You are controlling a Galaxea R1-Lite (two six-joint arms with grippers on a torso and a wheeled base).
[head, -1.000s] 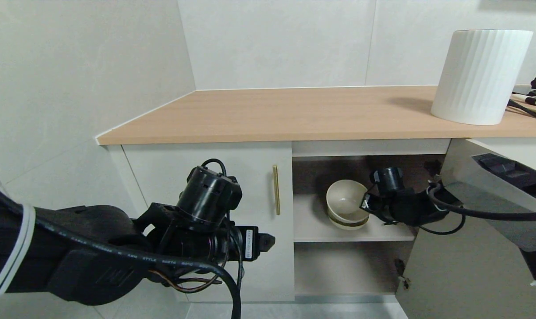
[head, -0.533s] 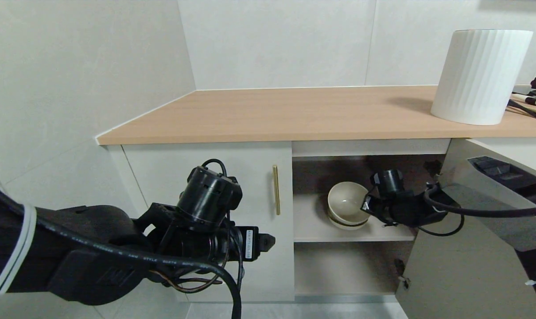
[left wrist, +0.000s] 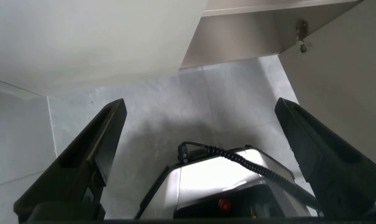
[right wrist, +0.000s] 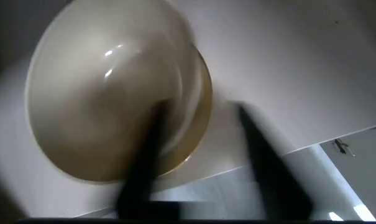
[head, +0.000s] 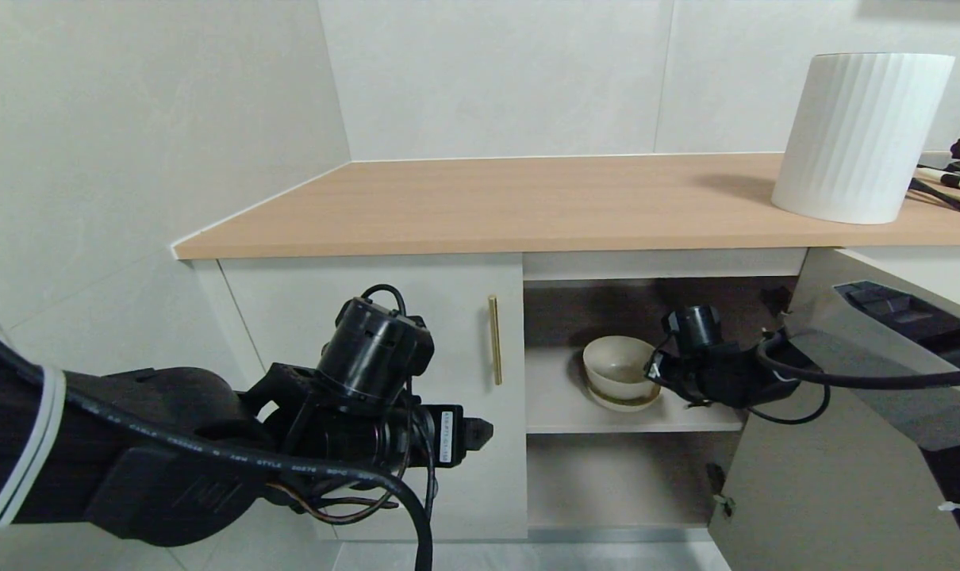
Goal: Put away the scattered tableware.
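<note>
A cream bowl sits level on a lower dish with a darker rim, on the middle shelf of the open cabinet. My right gripper is at the bowl's right rim, open. One of its fingers lies over the inside, the other stands outside with a gap to the wall. My left gripper hangs open in front of the shut left door, holding nothing, with floor below it.
The right cabinet door stands swung open at the right. The left door has a gold handle. On the wooden counter stands a white ribbed cylinder, with pens and tools to the right of it.
The bowl was tilted in my right gripper and has come down level onto the dish below. The right gripper sank slightly with it. My left arm has not moved.
</note>
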